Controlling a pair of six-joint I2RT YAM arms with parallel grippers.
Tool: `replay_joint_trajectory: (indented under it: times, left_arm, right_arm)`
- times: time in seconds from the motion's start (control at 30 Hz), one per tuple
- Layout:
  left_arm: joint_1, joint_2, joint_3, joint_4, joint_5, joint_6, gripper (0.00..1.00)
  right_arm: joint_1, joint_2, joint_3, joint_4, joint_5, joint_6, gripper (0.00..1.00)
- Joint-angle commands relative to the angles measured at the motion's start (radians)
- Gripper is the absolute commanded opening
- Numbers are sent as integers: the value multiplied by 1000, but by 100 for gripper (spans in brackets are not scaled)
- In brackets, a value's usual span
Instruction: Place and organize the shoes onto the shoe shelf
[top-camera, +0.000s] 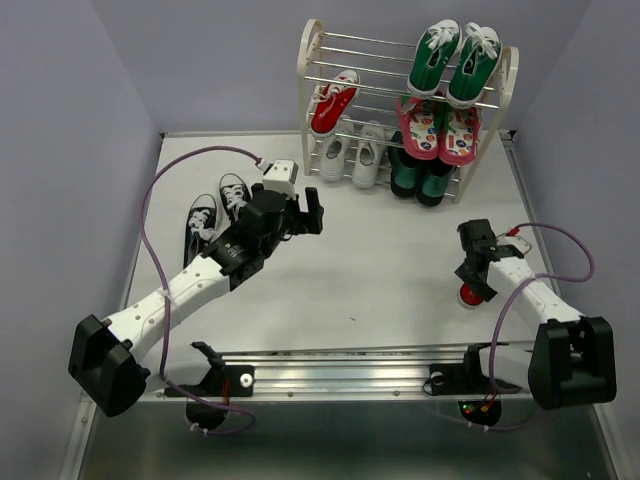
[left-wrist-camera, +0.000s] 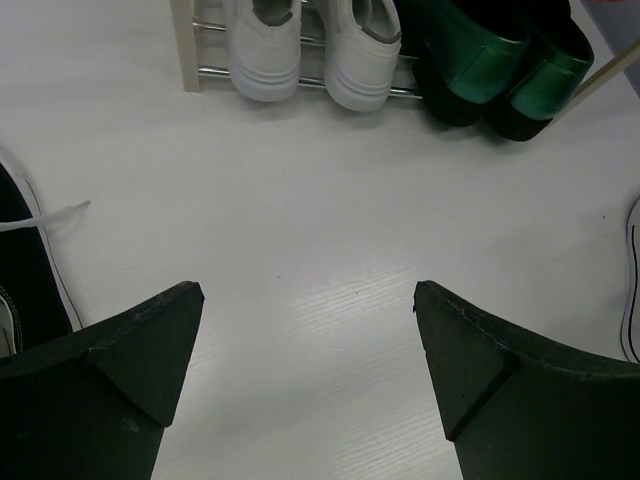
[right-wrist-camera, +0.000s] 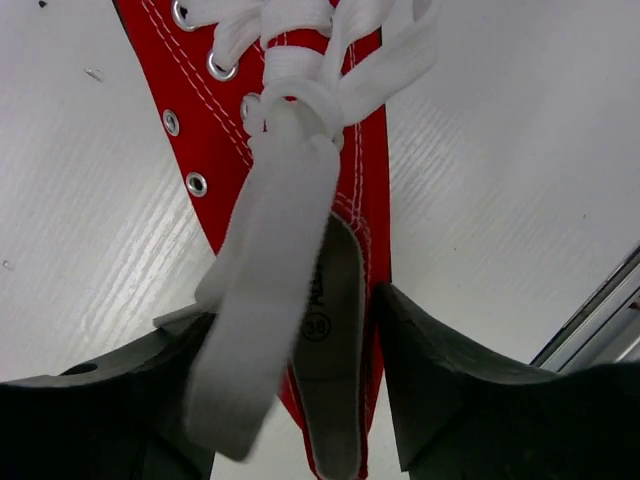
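Note:
The cream-white shoe shelf (top-camera: 304, 70) stands at the back. One red sneaker (top-camera: 333, 101) sits on its second tier. Two white sneakers (top-camera: 350, 155) sit on the bottom tier, and they also show in the left wrist view (left-wrist-camera: 265, 50). The other red sneaker (right-wrist-camera: 240, 130) is by the right table edge, between the fingers of my right gripper (right-wrist-camera: 295, 305), which is closing on its heel end (top-camera: 468, 294). Two black sneakers (top-camera: 218, 210) lie on the table at the left. My left gripper (top-camera: 311, 214) is open and empty over bare table (left-wrist-camera: 305, 290), right of the black pair.
Green sneakers (top-camera: 455, 60) sit on the shelf's top tier, pink patterned shoes (top-camera: 440, 130) below them, and dark green boots (top-camera: 422, 178) at the bottom right. A metal rail (top-camera: 340, 360) runs along the near edge. Purple cables loop beside both arms.

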Motion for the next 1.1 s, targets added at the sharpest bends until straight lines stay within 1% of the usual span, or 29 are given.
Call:
replay_joint_trajectory:
  times: [0.0,0.03,0.07,0.1,0.13,0.23,0.27,0.37,0.4,0.47,0.5,0.67,0.87,0.97,1.07]
  left_arm:
    - [-3,-29,-22,52,-28,-19,99]
    - [-3,-34,-28,53,-28,-21,99]
    - [-3,-35,-29,55,-29,-21,99]
    - [-3,-38,-32,56,-31,-21,99]
    - [-3,-38,-32,56,-34,-21,99]
    - [-3,-38,-40,56,-43,-25,99]
    - [-3,-38,-48,58,-46,-27,99]
    - [-3,-42,-68,61,-51,-36,99]
    - [-3,-43,-71,59,-61,-40,99]
    - [-3,-46,-85,59,-66,-51,99]
    - [-3,-49,-88,56,-74,-54,99]
    - [-2,-54,-108,49,-97,-77,99]
    - [-2,-61,-120,26,-127,-99,99]
    - [-2,-69,-128,16,-146,-113,99]
    - [-2,-81,-137,10,-164,-132,99]
  right_arm:
    - [-15,-10,-6,135,-3,-37,49]
    - [-15,-18,-7,138,0,-40,40]
    - [-15,-25,-6,139,6,-51,23]
    - [-15,-38,-4,139,5,-60,13]
    - [-15,-65,-4,140,2,-71,1]
    - [-15,-110,0,155,-55,-149,1]
    - [-15,-134,-1,183,-126,-213,1]
    - [-15,-163,-10,241,-260,-279,1]
    - [20,-165,-15,247,-305,-287,1]
    - [77,-159,-9,244,-298,-303,1]
    - [144,-153,3,241,-267,-304,1]
    - [338,-142,40,301,-209,-352,1]
    - [468,-91,86,373,-175,-422,1]
    - [569,-81,121,396,-146,-450,1]
    - [616,-79,160,404,-143,-465,1]
